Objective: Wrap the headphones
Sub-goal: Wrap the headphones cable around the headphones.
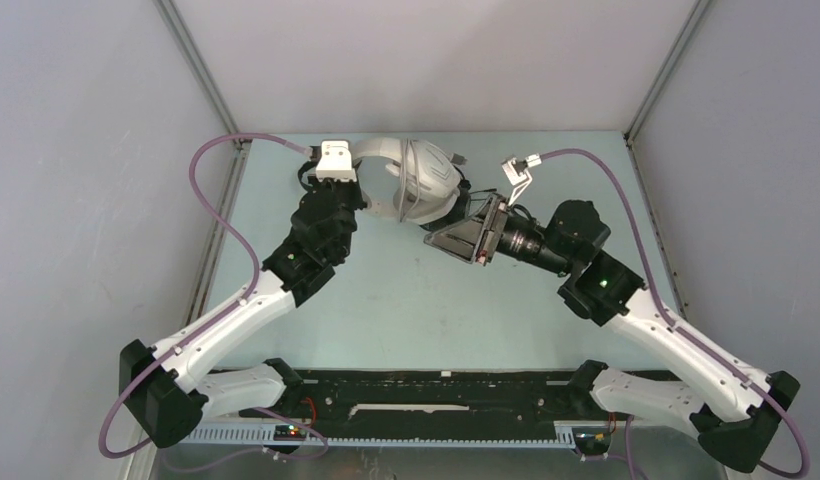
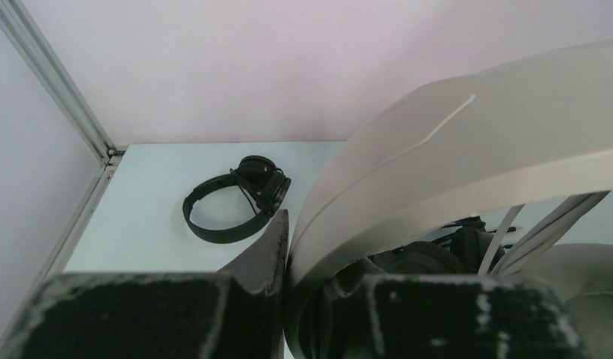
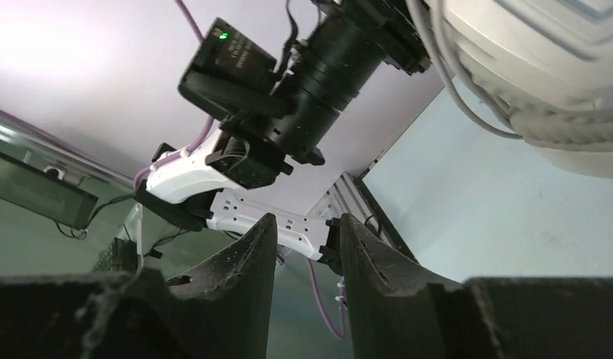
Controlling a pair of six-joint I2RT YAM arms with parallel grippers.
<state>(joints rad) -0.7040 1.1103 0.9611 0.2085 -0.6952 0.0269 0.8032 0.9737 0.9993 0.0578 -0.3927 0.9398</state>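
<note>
1. Gripping the white headphones (image 1: 426, 178) by their headband (image 2: 468, 157), the left gripper (image 2: 303, 284) has its jaws pinched on the band, which runs up between the two fingers
2. The white headphones are held up above the far middle of the table (image 1: 406, 300), between the two wrists
3. The right gripper (image 3: 307, 277) is just beside the white earcup (image 3: 543, 67); its jaws stand apart with nothing between them
4. A grey cable (image 3: 457, 93) curves along that earcup
5. A small black pair of headphones (image 2: 227, 208) lies flat on the table near the far left corner, apart from both grippers
</note>
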